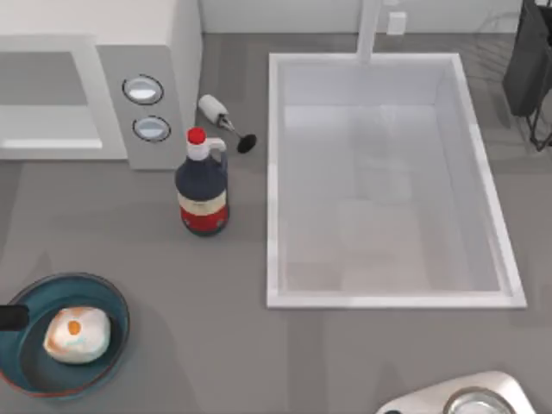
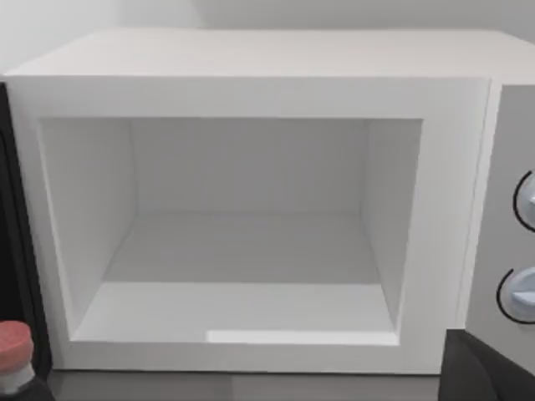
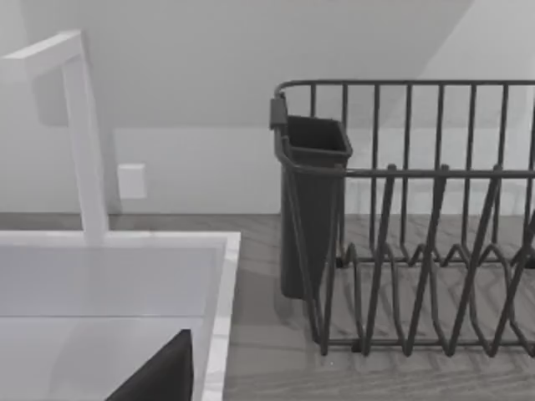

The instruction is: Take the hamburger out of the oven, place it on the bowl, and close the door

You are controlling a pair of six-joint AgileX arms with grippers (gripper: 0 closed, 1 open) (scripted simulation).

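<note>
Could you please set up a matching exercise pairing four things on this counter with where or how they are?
Things:
1. hamburger
2. oven
3. bottle
4. sink

Descriptions:
A. cavity bare, front open
B. lying in the bowl
C. standing upright between oven and sink
D. sunk into the table's right half

Pairs: 1-B, 2-A, 3-C, 4-D
</note>
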